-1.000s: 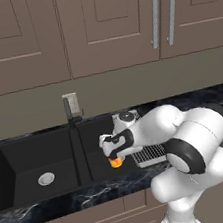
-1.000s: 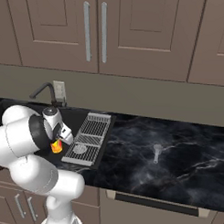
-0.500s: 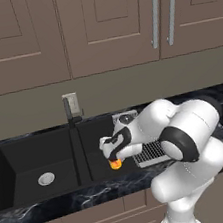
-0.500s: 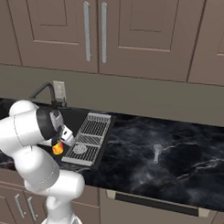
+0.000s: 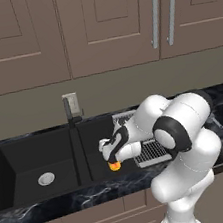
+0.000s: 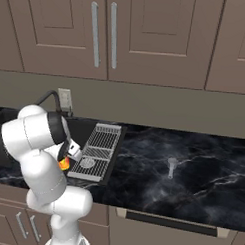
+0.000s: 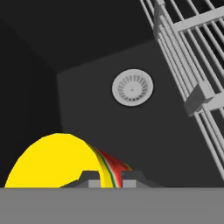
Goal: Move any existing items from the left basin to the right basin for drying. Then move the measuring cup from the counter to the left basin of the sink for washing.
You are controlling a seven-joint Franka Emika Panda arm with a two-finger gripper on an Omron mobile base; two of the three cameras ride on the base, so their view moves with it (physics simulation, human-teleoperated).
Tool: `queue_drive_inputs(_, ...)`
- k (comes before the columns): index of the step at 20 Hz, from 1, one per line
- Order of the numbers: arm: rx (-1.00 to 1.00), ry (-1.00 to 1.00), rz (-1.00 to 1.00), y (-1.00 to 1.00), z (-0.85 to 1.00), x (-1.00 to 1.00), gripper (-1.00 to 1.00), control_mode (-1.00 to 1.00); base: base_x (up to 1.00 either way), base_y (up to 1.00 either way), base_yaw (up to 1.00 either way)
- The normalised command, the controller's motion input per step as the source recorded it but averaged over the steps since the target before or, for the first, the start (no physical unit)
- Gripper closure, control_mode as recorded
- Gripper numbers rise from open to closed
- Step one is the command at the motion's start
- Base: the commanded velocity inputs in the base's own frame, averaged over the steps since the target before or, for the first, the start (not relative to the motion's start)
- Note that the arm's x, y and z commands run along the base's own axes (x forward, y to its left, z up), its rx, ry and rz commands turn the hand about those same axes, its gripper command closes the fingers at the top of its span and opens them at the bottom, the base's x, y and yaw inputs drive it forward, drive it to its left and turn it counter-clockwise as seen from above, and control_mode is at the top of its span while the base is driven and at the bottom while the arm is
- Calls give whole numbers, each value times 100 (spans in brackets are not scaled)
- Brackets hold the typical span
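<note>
- Hand view: my fingers [image 7: 106,178] pinch the yellow cup [image 7: 57,162] by its rim, above the right basin [image 7: 144,144] and its drain [image 7: 132,87], ready for lowering.
- Measuring cup [image 6: 171,165] waits on the counter [image 6: 203,172].

Two base views look forward and down from behind the arm — one from its left, one from its right — sharing the sink [image 5: 45,159], wire rack [image 6: 97,151] and cabinets. The hand view looks closely down into the right basin [image 7: 144,144] — drain [image 7: 132,87] near centre.
</note>
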Motion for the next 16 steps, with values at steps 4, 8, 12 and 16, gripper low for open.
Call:
queue_drive_inputs(4, 0, 0, 0, 5, -17, 15, 100, -100, 0, 0, 0)
queue_drive_inputs(8, 0, 0, 0, 3, -16, 12, 100, -100, 0, 0, 0)
queue_drive_inputs(12, 0, 0, 1, 2, -17, 8, 100, -100, 0, 0, 0)
queue_drive_inputs(16, 0, 0, 1, 6, -16, 5, 100, -100, 0, 0, 0)
